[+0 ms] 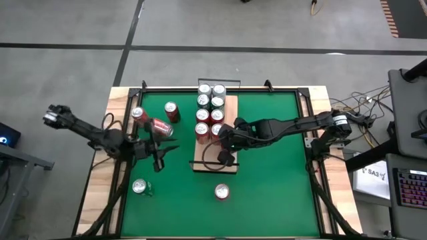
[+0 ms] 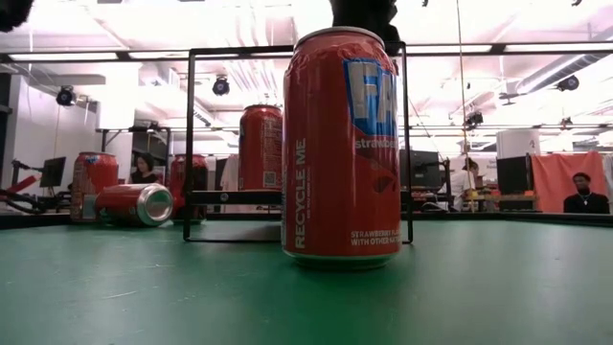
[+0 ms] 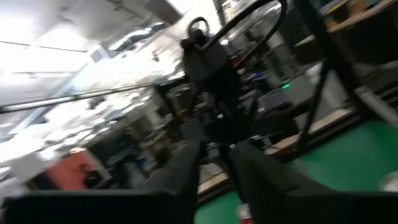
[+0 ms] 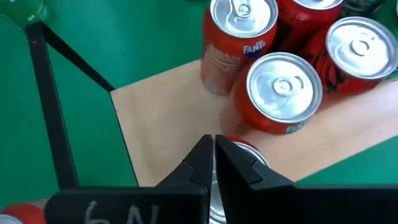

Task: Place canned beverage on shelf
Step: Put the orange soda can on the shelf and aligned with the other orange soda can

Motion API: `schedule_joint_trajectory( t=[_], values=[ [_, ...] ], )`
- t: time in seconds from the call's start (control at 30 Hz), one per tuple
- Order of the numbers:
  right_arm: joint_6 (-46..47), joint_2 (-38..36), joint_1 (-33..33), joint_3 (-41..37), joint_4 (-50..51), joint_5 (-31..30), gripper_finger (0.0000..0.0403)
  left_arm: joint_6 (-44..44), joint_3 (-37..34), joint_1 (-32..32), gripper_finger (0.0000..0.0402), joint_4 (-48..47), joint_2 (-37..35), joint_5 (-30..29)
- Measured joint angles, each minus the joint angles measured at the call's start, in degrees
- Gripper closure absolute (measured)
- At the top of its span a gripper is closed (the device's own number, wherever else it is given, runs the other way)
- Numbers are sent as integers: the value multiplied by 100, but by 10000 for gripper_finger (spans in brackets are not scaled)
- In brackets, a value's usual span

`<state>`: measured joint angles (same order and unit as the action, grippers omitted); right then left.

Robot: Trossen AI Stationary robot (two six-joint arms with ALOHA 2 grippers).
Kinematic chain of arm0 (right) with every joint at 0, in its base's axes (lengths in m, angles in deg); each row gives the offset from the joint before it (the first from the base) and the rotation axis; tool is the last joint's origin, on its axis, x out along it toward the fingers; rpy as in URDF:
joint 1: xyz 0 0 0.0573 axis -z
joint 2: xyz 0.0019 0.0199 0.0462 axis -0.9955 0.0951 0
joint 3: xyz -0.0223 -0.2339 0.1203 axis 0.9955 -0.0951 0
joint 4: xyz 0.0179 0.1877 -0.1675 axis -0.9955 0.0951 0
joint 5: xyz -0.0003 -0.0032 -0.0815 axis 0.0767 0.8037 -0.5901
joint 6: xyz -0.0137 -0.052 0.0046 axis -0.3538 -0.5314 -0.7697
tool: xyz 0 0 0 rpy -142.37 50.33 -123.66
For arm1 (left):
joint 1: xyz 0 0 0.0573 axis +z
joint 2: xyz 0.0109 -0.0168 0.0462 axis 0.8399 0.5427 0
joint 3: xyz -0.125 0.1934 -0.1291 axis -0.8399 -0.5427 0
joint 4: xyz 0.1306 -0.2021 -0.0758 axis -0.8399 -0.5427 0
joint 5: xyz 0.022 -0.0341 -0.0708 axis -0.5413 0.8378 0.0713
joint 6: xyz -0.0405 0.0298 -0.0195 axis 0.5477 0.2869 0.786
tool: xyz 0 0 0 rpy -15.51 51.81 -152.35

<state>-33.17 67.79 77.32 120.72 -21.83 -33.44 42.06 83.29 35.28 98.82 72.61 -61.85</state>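
Red aluminium fills my closest sightline: a loose can [image 2: 340,144] stands upright on the green mat [image 2: 144,297], its wall smooth and glossy, its base rim rolled, waiting, I judge, for its turn. Just behind it rises the thin black rail of the shelf [image 1: 203,160], a pale wood-grain board lying flat at the middle of the tabletop, with its near end bare so more cans can go there. Over that board hangs my right hand [image 4: 213,143], clenched tight on nothing, its tips meeting just above the silver lid of the nearest shelved can. The shelved cans [image 1: 210,107] are packed upright in pairs toward the far end, touching, which keeps the row tidy and leaves room. To the side, off the shelf, my left hand [image 1: 162,152] is raised high near a tipped can [image 1: 161,127] lying on its round wall; whether that hand is clenched or released I cannot tell. Lying like that, the can would roll easily, so I would approach it squarely across its body.
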Motion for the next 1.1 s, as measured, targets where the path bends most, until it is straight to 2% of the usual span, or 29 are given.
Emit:
schedule_joint_trajectory(
  t=[0.1, 0.13, 0.2, 0.33, 0.47, 0.9, 1.1],
  values=[
    [-2, 60, 0, 0, 56, -4, 394, 474, 0, 596, 377, -47, 126, 1035],
    [-4, 83, 0, 0, 45, -8, 394, 630, 0, 772, 388, -53, 146, 1313],
    [-6, 123, 0, 0, 47, -17, 394, 943, 0, 1112, 391, -47, 174, 1755],
    [-61, 193, 22, 0, 77, -63, 394, 1471, 0, 1641, 388, -45, 229, 2259],
    [-72, 272, 77, 0, 157, -66, 394, 1695, 0, 1902, 400, -43, 239, 2320],
    [105, 303, 240, 7, 402, -152, 394, 1710, -2, 1906, 401, -41, 217, 2333],
    [556, 299, 240, 11, 558, -258, 394, 1710, -2, 1906, 401, -14, 206, 2307]
  ],
)
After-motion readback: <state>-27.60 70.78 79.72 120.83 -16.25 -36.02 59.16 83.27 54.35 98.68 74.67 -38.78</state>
